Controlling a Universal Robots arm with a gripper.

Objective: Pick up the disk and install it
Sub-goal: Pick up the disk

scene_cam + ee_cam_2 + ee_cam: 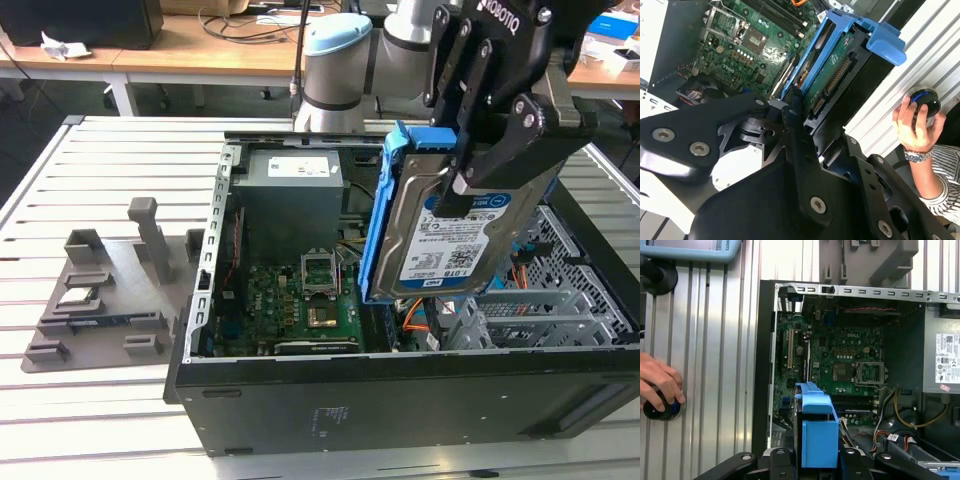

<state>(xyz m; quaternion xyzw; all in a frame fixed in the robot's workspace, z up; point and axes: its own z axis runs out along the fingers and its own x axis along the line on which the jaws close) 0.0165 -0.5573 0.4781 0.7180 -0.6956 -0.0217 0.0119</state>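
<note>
Disk (452, 255) held on edge over open computer case (300, 400).
Gripper (450, 195) clamped on disk's flat faces, leaving blue rails (378, 230) free, presumably for sliding into a bay; hanging above motherboard (290, 300), near drive cage (565, 295), not yet seated.

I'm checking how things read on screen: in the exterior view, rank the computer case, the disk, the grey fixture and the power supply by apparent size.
1. computer case
2. grey fixture and disk: look alike; the disk, held up, may be nearer the camera, so no ranking between them
3. power supply
</note>
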